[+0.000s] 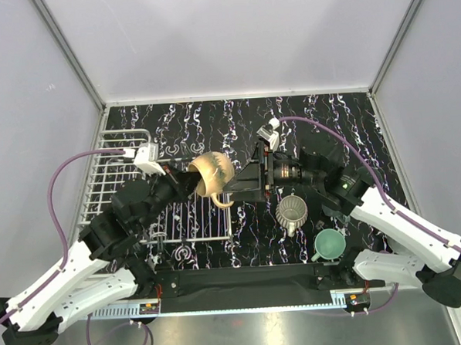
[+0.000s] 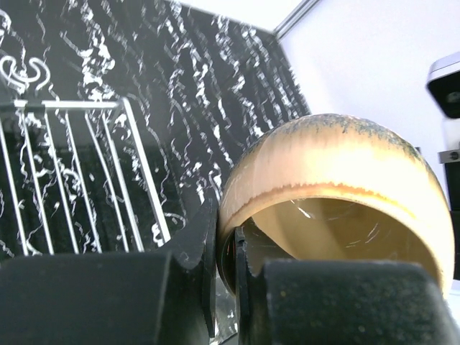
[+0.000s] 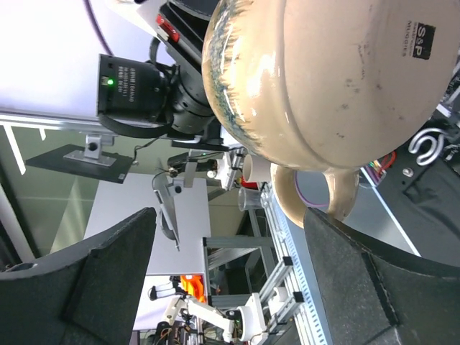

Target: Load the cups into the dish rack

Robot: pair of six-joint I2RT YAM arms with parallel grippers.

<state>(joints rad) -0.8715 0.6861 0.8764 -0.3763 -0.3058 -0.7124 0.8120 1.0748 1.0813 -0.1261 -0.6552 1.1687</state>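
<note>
Peach-tan cup (image 1: 213, 171) clamped in our left gripper (image 2: 226, 269), right gripper (image 3: 230, 223) spread; dish rack (image 1: 110, 159) unloaded; ribbed cup (image 1: 292, 210), mint cup (image 1: 329, 245) wait at near edge.

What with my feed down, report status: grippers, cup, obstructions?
Left gripper shut on peach-tan cup rim, cup aloft by dish rack. Right gripper open at cup's base. Ribbed cup, mint cup on table.

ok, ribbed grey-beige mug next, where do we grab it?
Probably the rim of the ribbed grey-beige mug, from straight above: it seems to stand mouth-up, so put one finger inside and one outside. Pick the far side, since its handle sticks out on the near side.
</note>
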